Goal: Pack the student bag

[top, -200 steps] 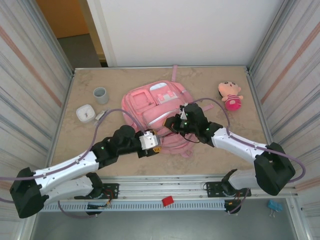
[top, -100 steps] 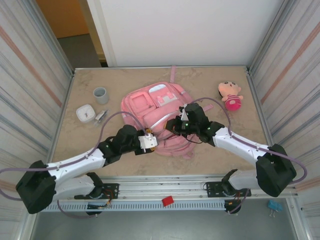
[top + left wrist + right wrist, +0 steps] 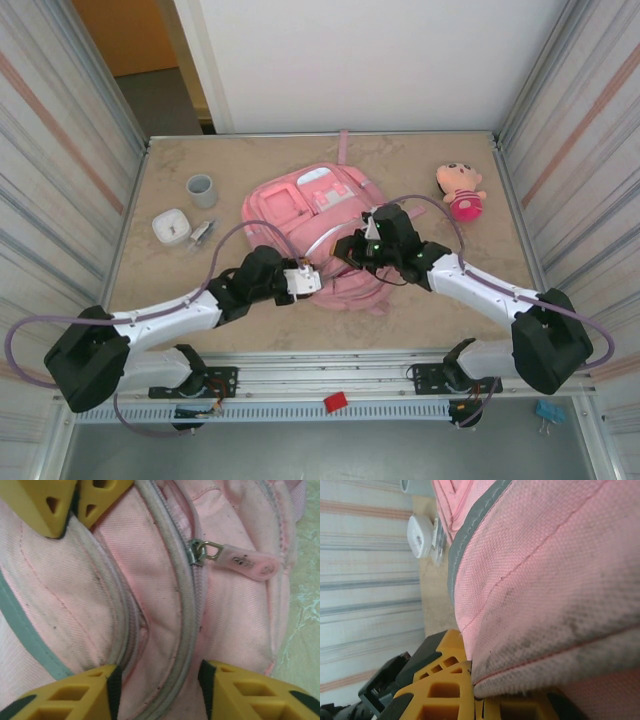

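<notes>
The student bag (image 3: 310, 212) lies flat mid-table, pink with pale strips. My right gripper (image 3: 347, 250) is at its near right part, shut on a fold of the pink fabric (image 3: 535, 605); the yellow fingers (image 3: 445, 700) pinch the cloth edge. My left gripper (image 3: 308, 281) is at the bag's near edge, open. Its two fingertips (image 3: 75, 695) straddle a ridge of fabric with the grey zip seam (image 3: 187, 625) between them. A pink translucent zip pull (image 3: 245, 565) lies just beyond. The right gripper's fingers (image 3: 65, 500) show at the top left of the left wrist view.
A plush doll (image 3: 460, 190) lies at the back right. A grey cup (image 3: 201, 190), a white box (image 3: 171, 227) and a small clip (image 3: 203, 232) sit at the left. Striped walls close in both sides.
My left gripper has moved down onto the bag's near edge, and its jaws have narrowed. The right gripper has kept its hold and barely moved.
</notes>
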`<state>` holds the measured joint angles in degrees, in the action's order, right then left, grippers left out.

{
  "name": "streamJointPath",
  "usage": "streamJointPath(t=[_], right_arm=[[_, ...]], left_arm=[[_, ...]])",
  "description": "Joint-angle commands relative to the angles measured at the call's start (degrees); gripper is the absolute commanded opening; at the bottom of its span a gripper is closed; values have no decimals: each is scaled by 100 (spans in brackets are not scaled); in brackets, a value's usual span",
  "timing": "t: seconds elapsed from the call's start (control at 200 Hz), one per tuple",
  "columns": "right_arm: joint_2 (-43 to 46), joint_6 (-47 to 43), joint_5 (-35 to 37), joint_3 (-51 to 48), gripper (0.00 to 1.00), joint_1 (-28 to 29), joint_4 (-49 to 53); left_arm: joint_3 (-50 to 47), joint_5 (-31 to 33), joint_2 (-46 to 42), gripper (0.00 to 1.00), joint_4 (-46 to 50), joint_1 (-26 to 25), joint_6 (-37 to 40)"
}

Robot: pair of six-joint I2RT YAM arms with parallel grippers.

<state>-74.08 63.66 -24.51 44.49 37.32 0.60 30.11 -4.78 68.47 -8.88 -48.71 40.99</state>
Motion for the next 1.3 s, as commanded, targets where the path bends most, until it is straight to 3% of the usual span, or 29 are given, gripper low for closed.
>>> streamJointPath(t=[0.0, 0.441, 0.922, 0.987, 1.067, 1.117, 1.193, 1.253, 1.293], right_arm=[[245, 207, -621, 182, 0, -6, -385], [378, 158, -577, 128, 0, -105, -285], [430, 209, -653, 135, 0, -42, -477], [430, 210, -678, 148, 0, -15, -508], [450, 171, -691, 140, 0, -9, -489], [476, 84, -656, 139, 0, -24, -396], [596, -136, -519, 139, 10, -88, -105], [773, -442, -345, 148, 31, -158, 154], [944, -723, -194, 171, 39, -195, 396]], left_arm=[[42, 128, -56, 50, -394, -344, 512], [-566, 751, -388, 42, -1166, -710, 1410], [-655, 1230, 597, 39, -2513, -701, 1890], [-664, 1474, 873, 33, -2897, -701, 1957], [-727, 1883, 1169, 11, -3545, -764, 2016], [-752, 1962, 1228, 3, -3693, -826, 2074], [-604, 1786, 1074, 0, -3096, -864, 1823], [-299, 1441, 860, 0, -2045, -843, 1327], [-84, 1008, 741, 0, -1401, -768, 907]])
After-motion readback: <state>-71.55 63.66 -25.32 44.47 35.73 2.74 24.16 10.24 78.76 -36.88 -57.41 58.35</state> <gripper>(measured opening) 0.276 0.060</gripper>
